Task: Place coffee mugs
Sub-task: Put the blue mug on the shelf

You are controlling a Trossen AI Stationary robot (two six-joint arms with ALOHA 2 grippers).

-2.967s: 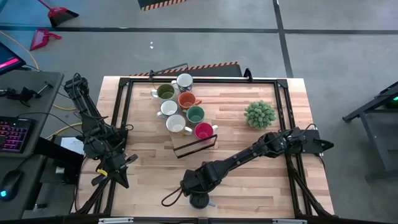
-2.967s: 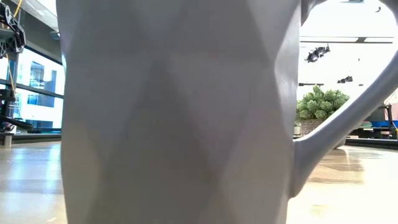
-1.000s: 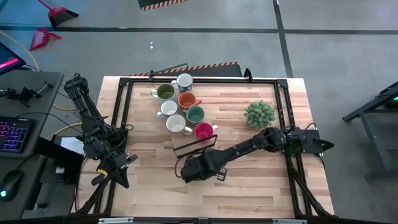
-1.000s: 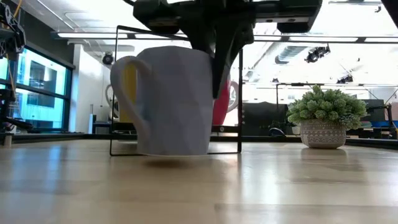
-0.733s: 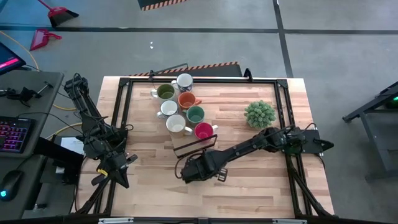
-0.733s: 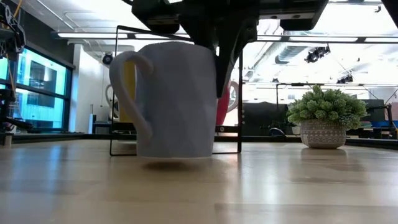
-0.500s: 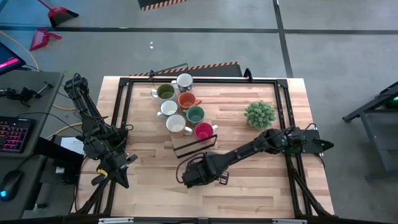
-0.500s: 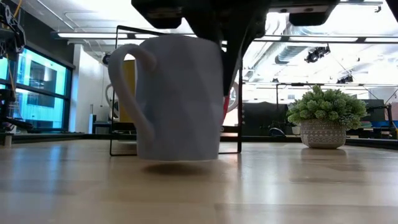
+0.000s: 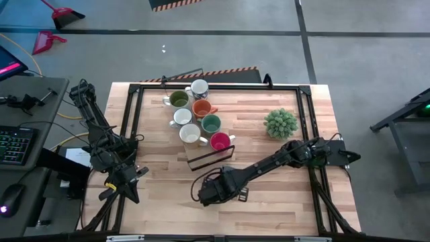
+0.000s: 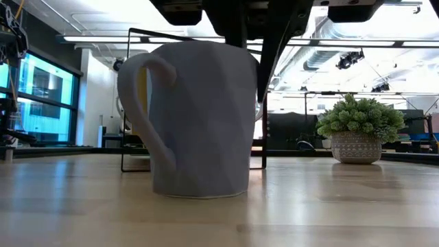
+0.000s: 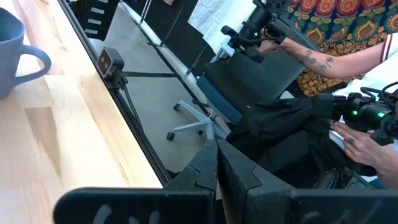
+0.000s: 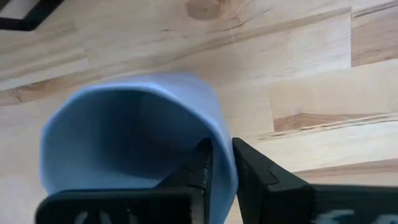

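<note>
The blue mug (image 10: 195, 120) stands on bare table (image 9: 269, 202) near the front edge, open wood around it. The right claw (image 12: 219, 163) apparently pinches its rim. The left claw (image 11: 217, 171) rests closed off-table.

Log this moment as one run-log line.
right gripper: astride faceted mug rim, mug on table | left gripper: shut, parked at table's left edge | seven mugs grouped
</note>
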